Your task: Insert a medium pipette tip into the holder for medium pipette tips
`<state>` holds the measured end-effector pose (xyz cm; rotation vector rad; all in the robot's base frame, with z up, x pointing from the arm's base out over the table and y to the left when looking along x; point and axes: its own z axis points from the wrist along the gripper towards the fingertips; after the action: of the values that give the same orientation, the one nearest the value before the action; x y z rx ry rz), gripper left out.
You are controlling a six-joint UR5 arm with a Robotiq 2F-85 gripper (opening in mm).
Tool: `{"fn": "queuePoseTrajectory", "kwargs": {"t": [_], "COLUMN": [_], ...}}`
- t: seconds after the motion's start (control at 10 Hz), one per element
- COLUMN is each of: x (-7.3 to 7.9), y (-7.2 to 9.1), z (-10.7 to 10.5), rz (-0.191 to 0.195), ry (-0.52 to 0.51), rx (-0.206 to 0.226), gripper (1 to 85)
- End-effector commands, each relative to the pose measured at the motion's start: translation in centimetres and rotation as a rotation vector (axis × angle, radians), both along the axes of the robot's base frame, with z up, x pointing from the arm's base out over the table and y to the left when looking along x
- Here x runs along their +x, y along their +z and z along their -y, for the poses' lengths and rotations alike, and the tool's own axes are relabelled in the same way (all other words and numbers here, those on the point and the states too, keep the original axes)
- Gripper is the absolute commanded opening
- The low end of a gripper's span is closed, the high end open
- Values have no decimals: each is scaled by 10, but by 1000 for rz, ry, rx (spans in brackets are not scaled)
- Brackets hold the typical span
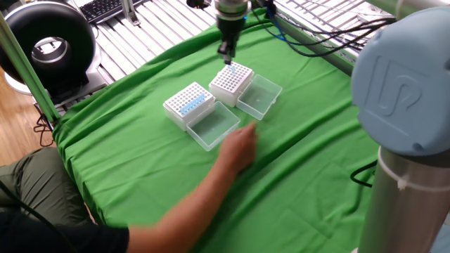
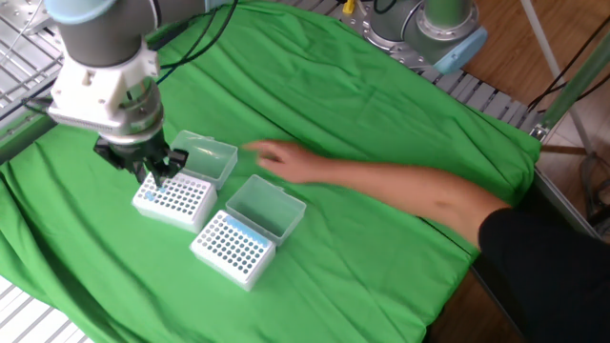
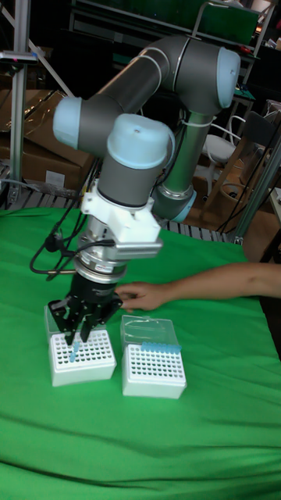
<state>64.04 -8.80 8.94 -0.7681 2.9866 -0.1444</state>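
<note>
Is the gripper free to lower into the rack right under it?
Probably yes: the gripper hangs directly over the rack, lid folded back, and the person's hand sits off to the side.

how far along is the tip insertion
Done: the gripper is over the rack. In hand: nothing; the blue tips sit in the rack's holes. Left: gripping a tip, seating it and releasing.
</note>
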Motion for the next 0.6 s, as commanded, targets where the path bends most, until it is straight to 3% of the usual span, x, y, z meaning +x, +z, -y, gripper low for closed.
{"fn": "queuePoseTrajectory", "kwargs": {"t": [0.0, 0.5], "x": [-17, -24], "y": [-12, -18], "z": [14, 4], "rz": [0, -12], "ry": [-24, -43], "rx": [28, 74], "gripper": [317, 327]}}
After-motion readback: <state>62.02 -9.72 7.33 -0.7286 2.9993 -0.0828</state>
